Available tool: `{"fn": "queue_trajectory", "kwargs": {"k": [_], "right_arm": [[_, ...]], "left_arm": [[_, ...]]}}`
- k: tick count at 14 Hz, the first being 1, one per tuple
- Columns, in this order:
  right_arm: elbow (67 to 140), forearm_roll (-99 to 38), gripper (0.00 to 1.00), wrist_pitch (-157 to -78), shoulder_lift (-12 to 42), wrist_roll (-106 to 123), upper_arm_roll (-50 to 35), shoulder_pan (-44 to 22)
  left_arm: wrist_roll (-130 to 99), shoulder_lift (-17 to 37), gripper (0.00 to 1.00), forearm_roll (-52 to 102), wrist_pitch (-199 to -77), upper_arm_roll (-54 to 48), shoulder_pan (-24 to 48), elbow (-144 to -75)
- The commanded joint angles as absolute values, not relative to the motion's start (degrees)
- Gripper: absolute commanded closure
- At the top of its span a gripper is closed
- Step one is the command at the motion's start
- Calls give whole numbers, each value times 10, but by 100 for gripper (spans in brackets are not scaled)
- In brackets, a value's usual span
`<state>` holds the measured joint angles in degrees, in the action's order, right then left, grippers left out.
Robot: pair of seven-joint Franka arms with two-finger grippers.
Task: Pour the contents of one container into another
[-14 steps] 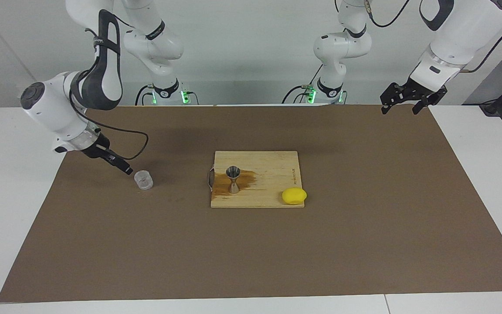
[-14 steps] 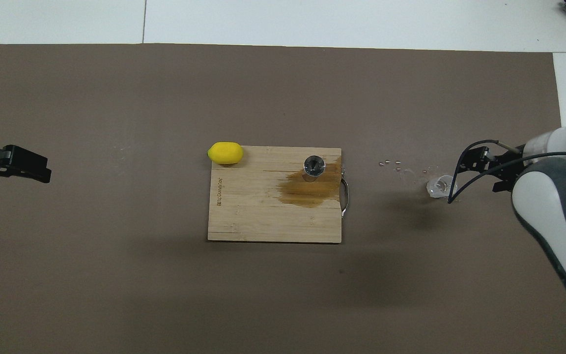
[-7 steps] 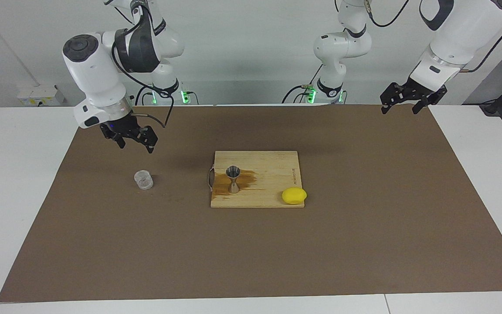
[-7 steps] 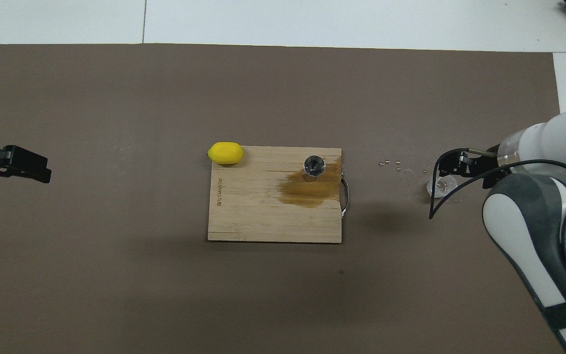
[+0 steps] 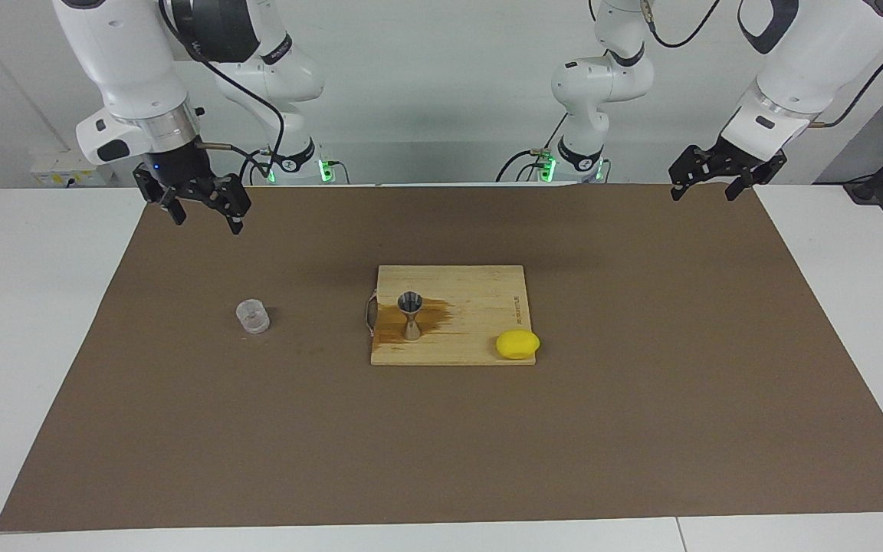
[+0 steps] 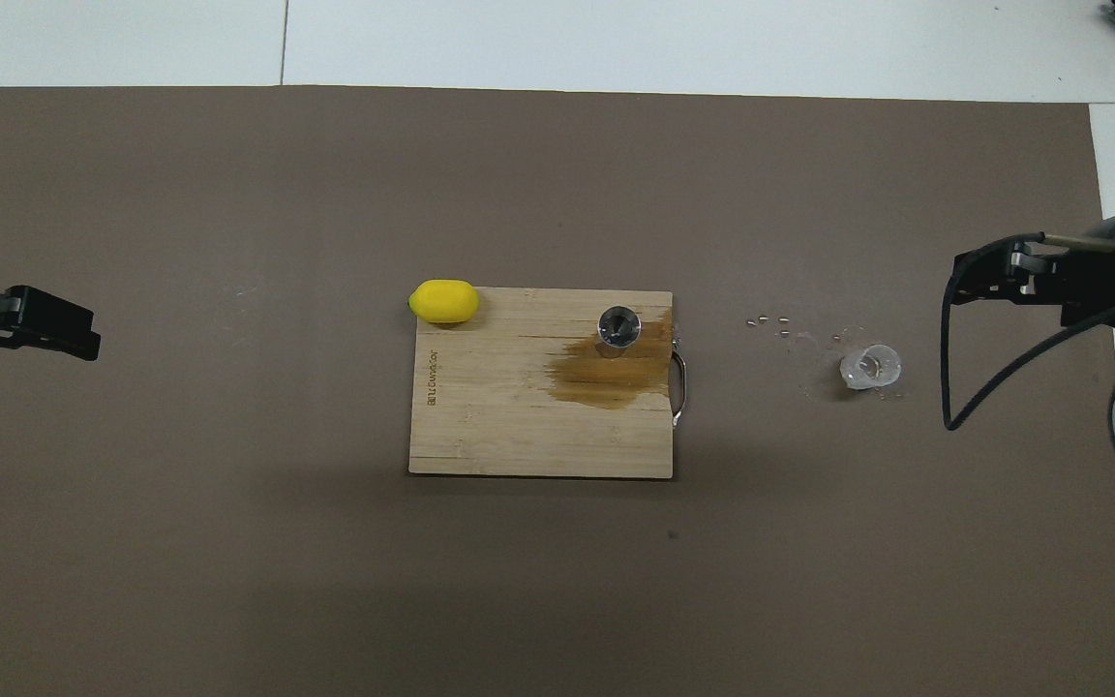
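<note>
Glass cup stands upright on the brown mat, toward the right arm's end of the surface, well apart from the jigger on the board. It looks light, slick and breakable; grip across its wall. Both pincers, right and left, hang open and empty; the left waits.

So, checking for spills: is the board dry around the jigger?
No, a brown wet stain spreads over the cutting board around the jigger.
</note>
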<state>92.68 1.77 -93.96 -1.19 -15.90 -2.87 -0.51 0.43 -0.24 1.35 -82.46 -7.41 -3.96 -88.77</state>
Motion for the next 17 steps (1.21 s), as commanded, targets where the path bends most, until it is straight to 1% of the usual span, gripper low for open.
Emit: {"fn": "queue_trajectory", "kwargs": {"k": [1, 5, 7, 12, 17], "right_arm": [[905, 25, 0, -903, -14, -133, -24, 1], [911, 8, 0, -868, -22, -130, -24, 2], [929, 4, 0, -871, -32, -127, -23, 2], [931, 4, 0, -868, -39, -115, -21, 5], [925, 10, 0, -880, -25, -105, -22, 4]], "left_arm": [[7, -16, 0, 18, -826, -74, -41, -901], [7, -16, 0, 18, -825, -74, -41, -901], [7, -15, 0, 18, -825, -74, -40, -901], [7, -16, 0, 18, -824, -74, -40, -901], [7, -16, 0, 18, -825, -74, -40, -901]]}}
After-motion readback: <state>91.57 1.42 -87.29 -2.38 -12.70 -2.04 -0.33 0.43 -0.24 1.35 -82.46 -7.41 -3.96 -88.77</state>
